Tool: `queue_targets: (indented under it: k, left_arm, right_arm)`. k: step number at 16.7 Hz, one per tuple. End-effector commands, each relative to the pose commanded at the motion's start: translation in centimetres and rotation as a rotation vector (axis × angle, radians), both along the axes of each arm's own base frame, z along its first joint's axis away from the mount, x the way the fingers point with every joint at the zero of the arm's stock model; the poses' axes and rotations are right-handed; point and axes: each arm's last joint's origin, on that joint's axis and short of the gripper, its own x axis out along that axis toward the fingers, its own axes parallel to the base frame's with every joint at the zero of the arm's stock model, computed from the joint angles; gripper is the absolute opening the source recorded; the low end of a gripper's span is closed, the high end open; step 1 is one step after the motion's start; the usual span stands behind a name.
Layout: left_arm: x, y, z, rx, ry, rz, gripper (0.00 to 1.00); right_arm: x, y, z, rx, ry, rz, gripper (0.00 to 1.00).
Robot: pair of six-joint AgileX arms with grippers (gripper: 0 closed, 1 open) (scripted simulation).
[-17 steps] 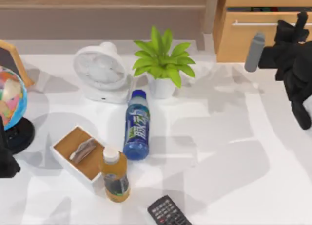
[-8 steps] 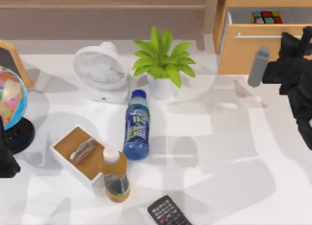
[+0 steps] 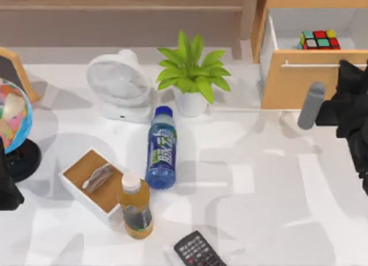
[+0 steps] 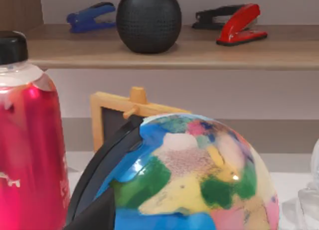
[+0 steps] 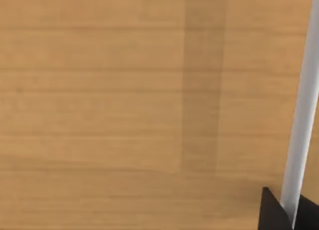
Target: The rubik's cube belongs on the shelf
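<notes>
Inside the open drawer (image 3: 299,76) at the table's far right, the rubik's cube (image 3: 319,40) sits on the drawer floor near the front, apart from the walls. The drawer's silver bar handle (image 3: 313,65) runs along its orange-tan front, and the right gripper (image 5: 286,210) is at that handle: the right wrist view shows dark fingers (image 5: 271,212) on either side of the bar, closed around it. The shelf (image 3: 121,7), the cube's destination, lies along the back edge to the left of the drawer. Probable risk: reaching in over the raised front panel could knock the cube against a wall or clip the panel, since the cube sits just behind it. The left arm is parked at the table's left edge beside the globe (image 3: 12,113); whether its fingers are open cannot be determined.
</notes>
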Motion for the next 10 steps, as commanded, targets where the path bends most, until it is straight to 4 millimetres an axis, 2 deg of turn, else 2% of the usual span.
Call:
queue_targets:
  k: [2,6,8,10]
  left_arm:
    - [0.0,0.0,0.0,0.000,0.000,0.000,1.00]
    - [0.0,0.0,0.0,0.000,0.000,0.000,1.00]
    - [0.0,0.0,0.0,0.000,0.000,0.000,1.00]
    - [0.0,0.0,0.0,0.000,0.000,0.000,1.00]
  right_arm:
    - [-0.8,0.0,0.1,0.001,-0.008,0.000,0.00]
    - [-0.8,0.0,0.1,0.001,-0.009,0.001,0.00]
    - [-1.7,0.2,0.2,0.001,-0.014,0.003,0.00]
    - [-3.5,0.2,0.0,-0.001,-0.008,0.001,0.00]
